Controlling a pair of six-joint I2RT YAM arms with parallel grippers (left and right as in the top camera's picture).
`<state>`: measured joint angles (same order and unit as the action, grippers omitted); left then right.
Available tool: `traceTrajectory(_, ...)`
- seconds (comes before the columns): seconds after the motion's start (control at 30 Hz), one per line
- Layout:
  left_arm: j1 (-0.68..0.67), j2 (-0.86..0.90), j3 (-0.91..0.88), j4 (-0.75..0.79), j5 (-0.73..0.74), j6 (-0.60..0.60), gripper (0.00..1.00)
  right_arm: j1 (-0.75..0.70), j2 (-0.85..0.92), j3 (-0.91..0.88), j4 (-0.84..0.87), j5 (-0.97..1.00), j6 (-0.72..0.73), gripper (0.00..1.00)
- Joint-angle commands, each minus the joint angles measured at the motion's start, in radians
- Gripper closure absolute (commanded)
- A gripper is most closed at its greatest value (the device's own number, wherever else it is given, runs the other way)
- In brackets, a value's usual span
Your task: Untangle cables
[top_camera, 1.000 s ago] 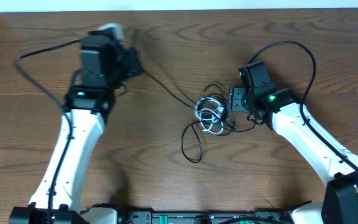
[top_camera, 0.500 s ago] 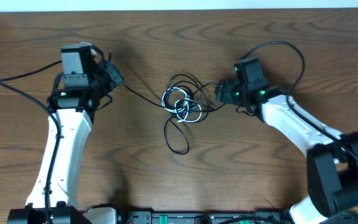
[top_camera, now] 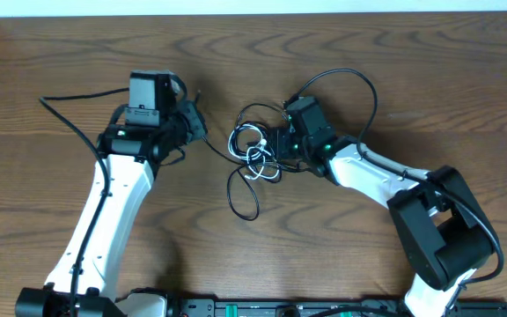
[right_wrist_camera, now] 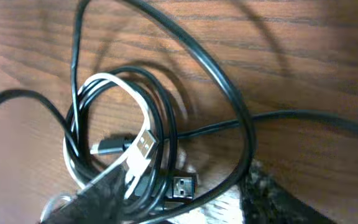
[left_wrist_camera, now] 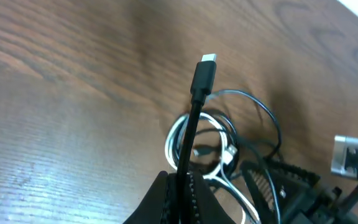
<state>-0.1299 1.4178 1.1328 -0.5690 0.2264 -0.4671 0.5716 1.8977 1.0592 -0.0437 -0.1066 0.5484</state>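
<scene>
While left end effector point(left_wrist_camera: 180, 185) pinched on black cable point(left_wrist_camera: 195, 102) — cables point(right_wrist_camera: 143, 146) under the spread right end effector point(right_wrist_camera: 185, 202).

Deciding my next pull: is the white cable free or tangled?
Tangled: the white cable loops inside the black cables' coils.

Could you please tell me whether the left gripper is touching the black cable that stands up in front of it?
Touching. The left wrist view shows the left gripper shut on the black cable, which rises straight from between its jaws.
</scene>
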Motion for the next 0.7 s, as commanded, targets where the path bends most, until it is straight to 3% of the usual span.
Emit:
traceTrajectory(0.0,-0.035,0.006,-0.014,-0.006,0.000,0.023,0.93,0.033,0.003,0.004,-0.004,0.072,-0.006,0.56)
traceTrajectory(0.03,-0.042,0.006,-0.014,-0.008,0.000,0.023,0.93,0.037,0.003,0.004,-0.010,0.083,-0.006,0.65)
traceTrajectory(0.1,-0.053,0.006,-0.014,-0.023,0.000,0.023,0.92,0.038,0.003,0.004,-0.033,0.120,-0.007,0.92)
traceTrajectory(0.13,-0.055,0.006,-0.014,-0.034,0.000,0.023,0.91,0.034,0.002,0.004,-0.050,0.154,-0.007,0.98)
traceTrajectory(0.3,-0.055,0.006,-0.016,-0.088,-0.003,0.026,0.91,-0.033,-0.067,0.006,-0.113,0.237,-0.053,0.99)
traceTrajectory(0.37,-0.055,0.008,-0.016,-0.092,-0.003,0.026,0.51,-0.058,-0.136,0.006,-0.147,0.274,-0.062,0.99)
traceTrajectory(0.4,-0.055,0.008,-0.016,-0.092,-0.003,0.026,0.42,-0.066,-0.171,0.006,-0.158,0.281,-0.082,0.99)
traceTrajectory(0.47,-0.055,0.014,-0.016,-0.088,-0.007,0.029,0.40,-0.080,-0.254,0.006,-0.182,0.281,-0.134,0.99)
traceTrajectory(0.5,-0.055,0.022,-0.016,-0.090,-0.007,0.029,0.40,-0.084,-0.286,0.006,-0.190,0.277,-0.135,0.91)
traceTrajectory(0.6,-0.055,0.062,-0.016,-0.095,-0.007,0.029,0.39,-0.079,-0.288,0.006,-0.190,0.139,-0.135,0.57)
traceTrajectory(0.67,-0.055,0.098,-0.016,-0.060,-0.006,0.029,0.34,-0.079,-0.263,0.006,-0.177,0.060,-0.135,0.53)
